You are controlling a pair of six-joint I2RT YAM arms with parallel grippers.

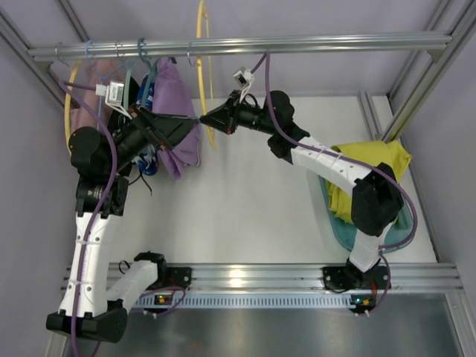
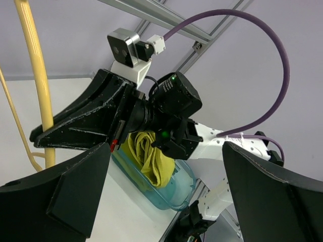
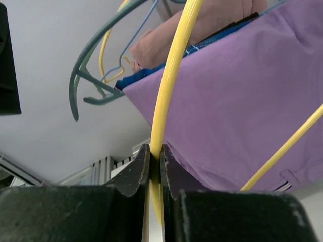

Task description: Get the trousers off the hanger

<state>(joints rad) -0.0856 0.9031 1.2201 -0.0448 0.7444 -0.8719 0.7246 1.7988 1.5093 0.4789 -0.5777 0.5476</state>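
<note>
The thin yellow hanger hangs from the rail and shows no cloth on it. My right gripper is shut on its lower edge, the yellow rod pinched between the pads. Facing it from the left, my left gripper stands wide open with nothing between its fingers. A purple garment hangs just left of the hanger. A folded yellow-green garment lies in a teal tub. Which of these is the trousers I cannot tell.
The metal rail runs across the back. Teal hangers, a pink garment and blue cloth crowd its left end. Another yellow hanger hangs at the far left. Frame posts rise on both sides.
</note>
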